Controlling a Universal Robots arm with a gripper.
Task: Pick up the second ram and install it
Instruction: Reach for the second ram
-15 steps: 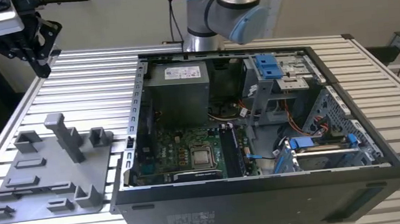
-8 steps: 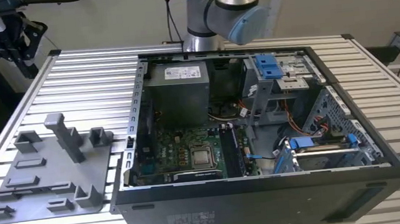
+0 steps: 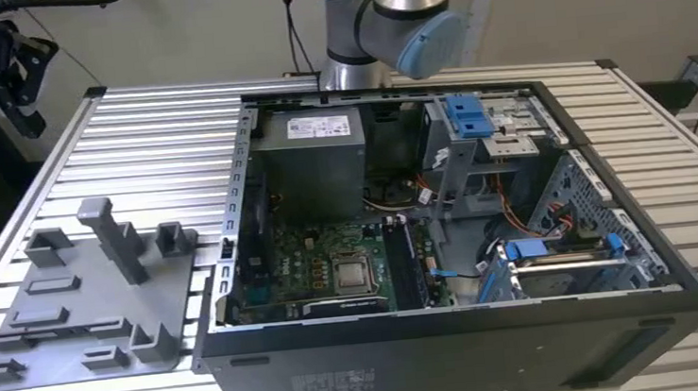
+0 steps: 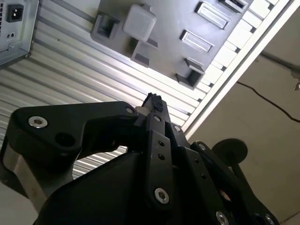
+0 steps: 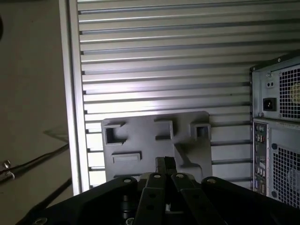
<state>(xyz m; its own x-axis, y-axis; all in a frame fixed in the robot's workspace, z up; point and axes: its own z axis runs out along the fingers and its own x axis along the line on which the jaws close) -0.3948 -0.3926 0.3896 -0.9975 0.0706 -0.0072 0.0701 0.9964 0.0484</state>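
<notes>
Over the ribbed aluminium table [image 5: 164,70], the black jointed pincer [image 5: 165,162] [image 4: 153,101] appears in both wrist views, its slim tips pressed together with nothing visible between them. Beyond the tips lies a flat grey plastic tray [image 5: 140,140] with square pockets. Inside the open black metal computer case [image 3: 465,356], the second ram [image 3: 404,266], a long thin dark stick, stands on edge in a slot of the green board [image 3: 292,272], just beside the square silvery processor [image 3: 353,273].
</notes>
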